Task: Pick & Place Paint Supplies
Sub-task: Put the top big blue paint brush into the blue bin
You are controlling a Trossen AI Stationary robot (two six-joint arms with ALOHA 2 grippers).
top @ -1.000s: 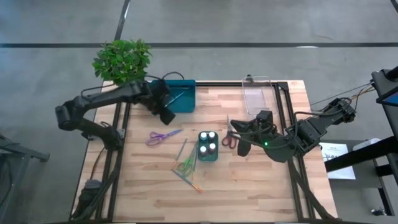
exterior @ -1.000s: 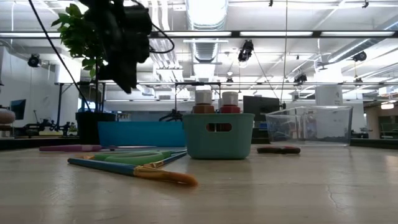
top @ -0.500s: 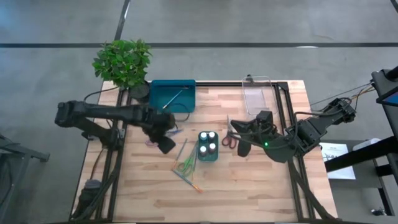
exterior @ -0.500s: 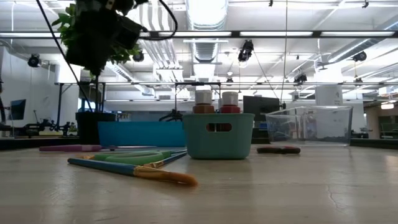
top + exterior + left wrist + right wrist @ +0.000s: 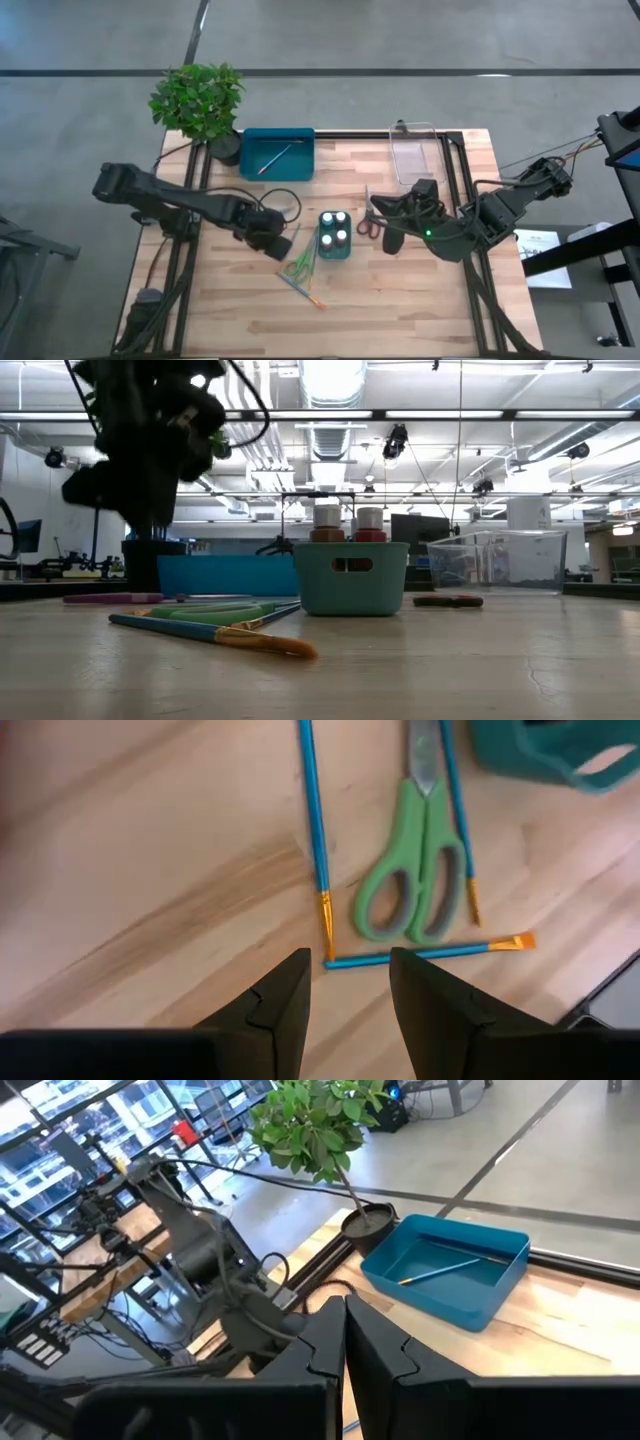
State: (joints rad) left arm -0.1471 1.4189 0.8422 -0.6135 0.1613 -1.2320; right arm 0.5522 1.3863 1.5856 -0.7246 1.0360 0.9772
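Note:
My left gripper (image 5: 277,246) (image 5: 350,988) hangs open just above the wood, left of the small teal caddy (image 5: 335,236), which holds white-capped pots (image 5: 341,217). Nothing is between its fingers. Just beyond its fingertips, flat on the table, lie green scissors (image 5: 414,880) (image 5: 298,266) and three thin blue brushes (image 5: 313,820) (image 5: 456,810) (image 5: 430,952). Red scissors (image 5: 368,226) lie right of the caddy. Purple scissors (image 5: 110,598) show only in the low view. Another brush (image 5: 275,157) lies in the teal tray (image 5: 300,170). My right gripper (image 5: 378,212) (image 5: 345,1330) waits shut, raised, right of the caddy.
A potted plant (image 5: 200,100) stands at the far left corner beside the teal tray. A clear plastic tray (image 5: 415,160) sits at the far right. Bare wood lies along the near edge (image 5: 400,310).
My left gripper has swung from above the teal tray toward the table's near edge and the caddy. It has come down and rolled about its own axis, and now hangs low over the brushes and green scissors. Its fingers have stayed open.

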